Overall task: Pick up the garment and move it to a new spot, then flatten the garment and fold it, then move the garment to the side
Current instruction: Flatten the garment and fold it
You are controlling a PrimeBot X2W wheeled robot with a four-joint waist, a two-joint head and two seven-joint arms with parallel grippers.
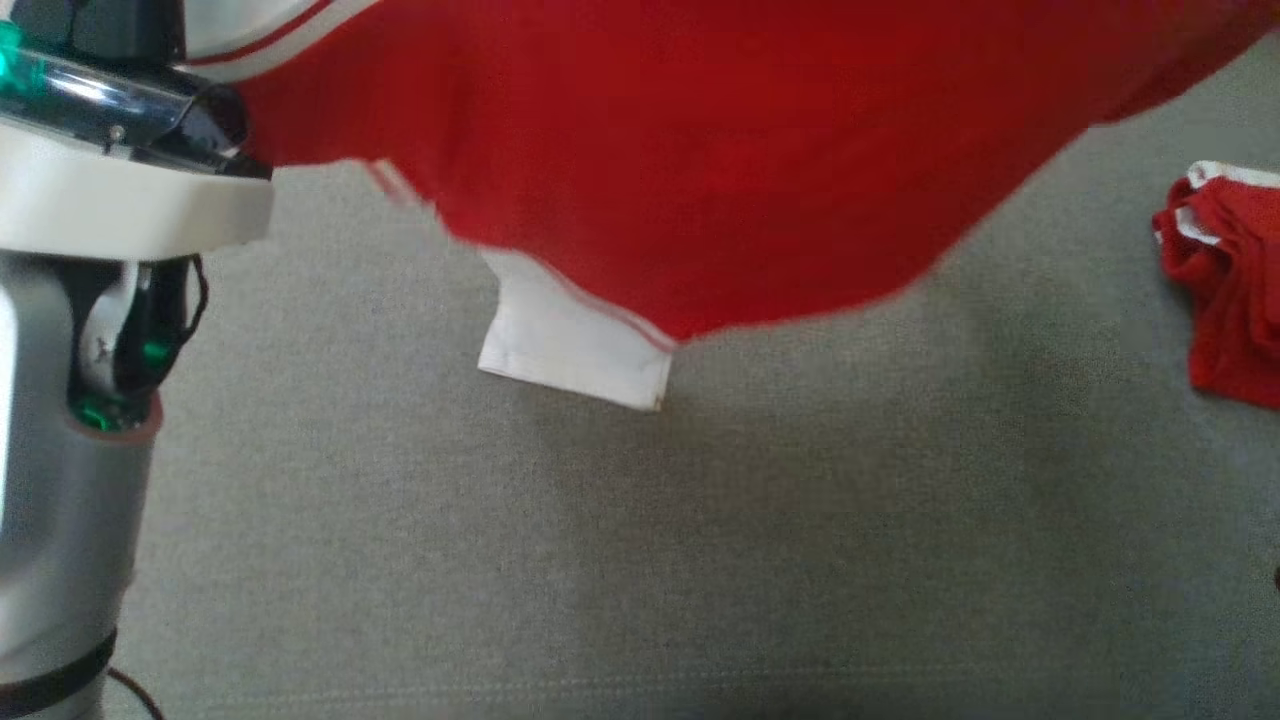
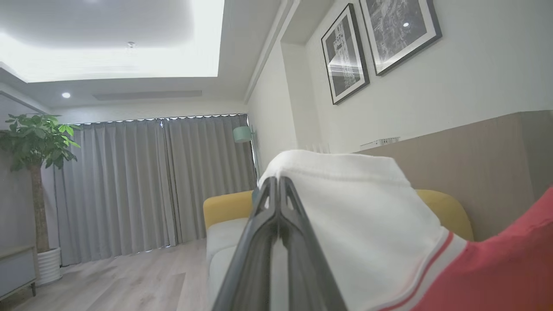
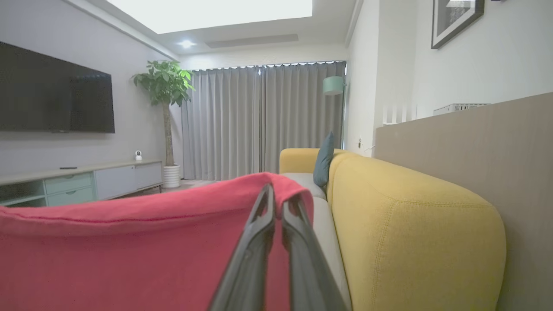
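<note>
- The left gripper (image 2: 278, 181) is clenching the white sleeve (image 2: 358, 216) of the red shirt (image 1: 700, 150); the right gripper (image 3: 280, 194) is pinching its red edge.
- Both are holding it spread in the air above the grey sofa seat (image 1: 700, 550), probably to lay it down flat.

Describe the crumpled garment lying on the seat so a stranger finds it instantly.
Start from the grey sofa seat in the head view and follow it to the picture's right edge. There lies a crumpled red garment with white trim. Unlike the big red shirt hanging spread above, it sits bunched on the cushion.
</note>
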